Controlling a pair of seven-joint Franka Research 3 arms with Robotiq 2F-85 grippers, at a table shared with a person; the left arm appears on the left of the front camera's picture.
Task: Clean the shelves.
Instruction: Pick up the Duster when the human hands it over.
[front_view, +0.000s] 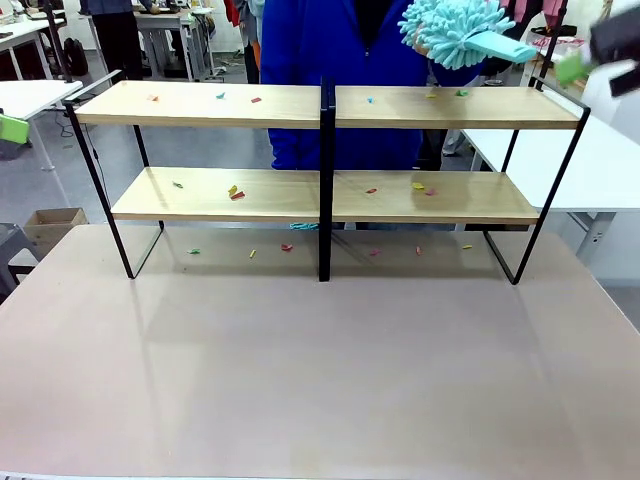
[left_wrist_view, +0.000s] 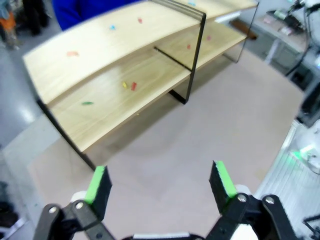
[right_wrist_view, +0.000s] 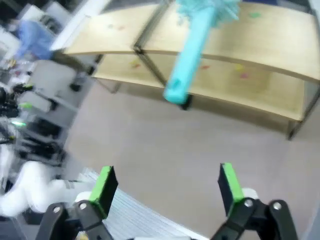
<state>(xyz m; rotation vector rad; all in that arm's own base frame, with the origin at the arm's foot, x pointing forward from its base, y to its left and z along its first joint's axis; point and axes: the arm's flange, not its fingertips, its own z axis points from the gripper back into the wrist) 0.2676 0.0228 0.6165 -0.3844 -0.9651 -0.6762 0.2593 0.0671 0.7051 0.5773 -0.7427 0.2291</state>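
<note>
Standing rack: the shelves (front_view: 210, 104) are sitting across the upper middle of the front view on the grey-beige tabletop (front_view: 320, 370). Both long boards are lying level, and the black centre post (front_view: 326, 180) is dividing them.
Debris: small coloured scraps (front_view: 236, 192) are lying scattered on the top board, on the lower board and on the tabletop beneath the rack.
Duster: a teal fluffy duster (front_view: 452, 28) is hanging at the upper right of the front view, above the right part of the top board. Its flat handle is pointing toward the right edge of the frame. What is holding it cannot be told.
Right gripper: the right gripper (right_wrist_view: 166, 172) is standing released, jaws wide apart, grasping nothing. In its wrist view the duster's handle end is floating at upper centre, well apart from the green pads (right_wrist_view: 105, 182).
Left gripper: the left gripper (left_wrist_view: 159, 171) is likewise standing released and empty, hovering over bare tabletop. The rack is filling the upper half of its wrist view.
Person: a person (front_view: 320, 40) in a blue top is standing behind the rack, at upper centre of the front view.
</note>
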